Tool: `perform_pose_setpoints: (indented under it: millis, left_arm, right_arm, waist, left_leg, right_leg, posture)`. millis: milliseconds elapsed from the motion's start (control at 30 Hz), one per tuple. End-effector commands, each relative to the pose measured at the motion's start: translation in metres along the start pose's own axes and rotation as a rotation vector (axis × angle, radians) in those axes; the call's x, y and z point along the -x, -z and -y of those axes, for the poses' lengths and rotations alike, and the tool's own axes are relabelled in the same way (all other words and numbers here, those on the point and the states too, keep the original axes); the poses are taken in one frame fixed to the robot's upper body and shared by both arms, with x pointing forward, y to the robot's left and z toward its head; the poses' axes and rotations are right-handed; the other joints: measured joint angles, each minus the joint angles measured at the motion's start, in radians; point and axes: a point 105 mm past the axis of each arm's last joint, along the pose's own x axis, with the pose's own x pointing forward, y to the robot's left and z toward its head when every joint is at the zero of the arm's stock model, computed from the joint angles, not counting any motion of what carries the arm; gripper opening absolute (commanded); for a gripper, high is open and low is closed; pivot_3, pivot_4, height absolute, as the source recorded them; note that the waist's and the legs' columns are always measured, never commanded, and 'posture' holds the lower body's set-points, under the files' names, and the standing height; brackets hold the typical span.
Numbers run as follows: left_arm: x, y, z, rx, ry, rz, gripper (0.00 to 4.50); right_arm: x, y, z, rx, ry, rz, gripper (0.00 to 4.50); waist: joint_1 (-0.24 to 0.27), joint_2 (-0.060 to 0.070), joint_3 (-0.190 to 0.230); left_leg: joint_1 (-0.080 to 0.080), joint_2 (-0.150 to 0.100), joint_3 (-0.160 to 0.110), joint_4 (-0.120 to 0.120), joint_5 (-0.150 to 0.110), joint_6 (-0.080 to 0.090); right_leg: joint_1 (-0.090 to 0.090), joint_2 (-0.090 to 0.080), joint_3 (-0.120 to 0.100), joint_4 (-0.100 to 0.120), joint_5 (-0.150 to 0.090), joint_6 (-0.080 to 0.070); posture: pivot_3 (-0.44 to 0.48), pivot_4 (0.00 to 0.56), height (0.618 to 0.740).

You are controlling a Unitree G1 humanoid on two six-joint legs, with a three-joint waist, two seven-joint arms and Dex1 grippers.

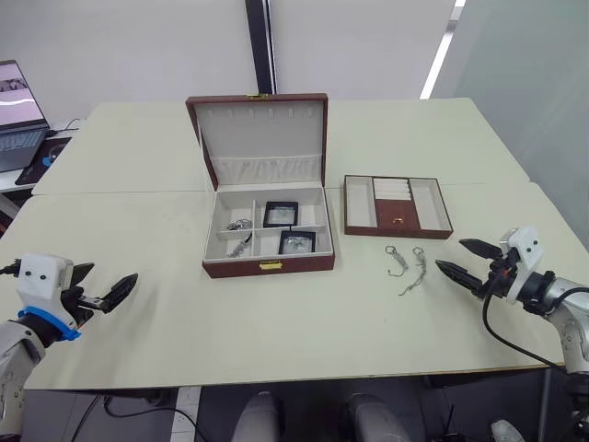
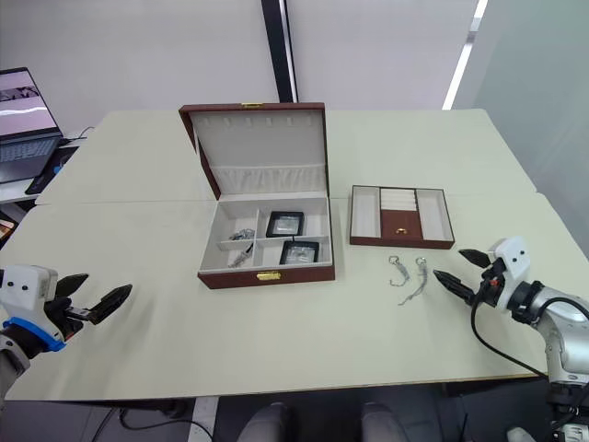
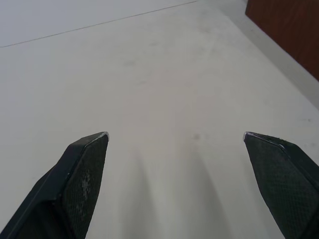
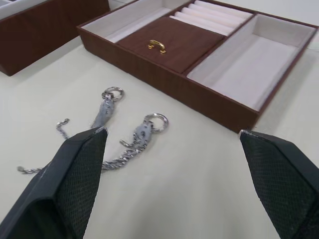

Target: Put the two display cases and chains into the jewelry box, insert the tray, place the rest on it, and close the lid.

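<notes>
At the middle of the table point(image 1: 138, 212):
Jewelry box point(image 1: 269, 264): stands open, gold clasp facing the robot, cream compartments exposed.
Lid point(image 1: 260, 136): raised upright behind the box, cream lining with a gathered pocket and a row of hooks facing forward.
Display cases: two black cases inside the box; one point(image 1: 281, 214) in a rear compartment, the other point(image 1: 297, 242) in the front right compartment, each showing silvery jewellery on a pale pad.
Chains in the box point(image 1: 241, 234): silvery pieces lying in the left compartments.
Tray point(image 1: 397, 206): flat on the table just right of the box, apart from it; cream side sections, ring rolls at the back, dark red centre with a small gold handle.
Loose chains point(image 4: 124, 133): two on the table in front of the tray, side by side, ring ends toward the tray.
Right gripper point(image 1: 466, 261): fingers spread wide, empty, just right of the loose chains, pointing at them.
Left gripper point(image 1: 103, 287): fingers apart, empty, over bare table well left of the box.
Laptop point(image 1: 18, 115): open, on another surface at far left.
</notes>
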Motion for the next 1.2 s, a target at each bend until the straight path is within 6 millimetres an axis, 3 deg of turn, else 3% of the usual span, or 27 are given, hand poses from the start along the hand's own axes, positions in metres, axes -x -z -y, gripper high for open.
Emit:
perform_pose_setpoints:
  millis: [33,200,667,867,1100,1200]
  left_arm:
    - [0.004,-0.01,-0.012,-0.024,-0.059,0.043,4.5]
    - [0.004,-0.007,-0.015,-0.019,-0.078,0.04,4.5]
    - [0.004,-0.013,0.0,-0.039,-0.033,0.069,4.5]
    - [-0.002,-0.025,0.044,-0.091,0.153,0.098,4.5]
    - [-0.007,-0.044,0.136,-0.18,0.496,0.198,4.5]
    - [-0.007,-0.046,0.167,-0.222,0.618,0.235,4.5]
  right_arm:
    - [0.013,-0.002,0.019,0.025,0.089,0.008,4.48]
    - [0.011,0.003,0.02,0.016,0.092,0.003,4.48]
    - [0.005,-0.01,0.021,0.063,0.026,0.008,4.48]
    - [0.001,-0.023,0.007,0.107,-0.117,-0.041,4.48]
    - [-0.007,-0.049,-0.012,0.228,-0.36,-0.159,4.48]
    - [-0.017,-0.056,-0.019,0.276,-0.443,-0.204,4.48]
  waist:
    - [0.0,0.0,0.0]
    - [-0.002,0.0,0.0]
    - [0.0,0.0,0.0]
    - [0.0,0.0,0.0]
    - [0.0,0.0,0.0]
    - [-0.001,0.0,0.0]
  left_leg:
    - [0.0,0.0,0.0,0.0,0.0,0.0]
    - [0.0,0.0,0.0,0.0,0.0,0.0]
    - [0.0,0.0,0.0,0.0,0.0,0.0]
    - [0.0,0.0,0.001,0.0,0.0,0.0]
    - [0.001,0.0,0.001,0.001,0.0,0.0]
    - [0.001,0.0,0.0,0.001,0.0,0.0]
  right_leg:
    - [0.0,0.0,0.0,0.0,0.0,0.0]
    - [0.0,0.0,0.0,0.0,0.0,0.0]
    - [0.0,0.0,0.0,0.0,0.0,0.0]
    - [0.0,0.0,0.0,0.0,0.0,0.0]
    - [0.001,0.0,0.001,0.0,0.0,0.0]
    - [0.001,0.0,0.0,0.0,0.0,0.0]
  posture:
    - [0.0,0.15,0.74]
    - [0.0,0.15,0.74]
    - [0.0,0.15,0.74]
    - [0.0,0.15,0.74]
    - [0.0,0.15,0.74]
    - [0.0,0.15,0.74]
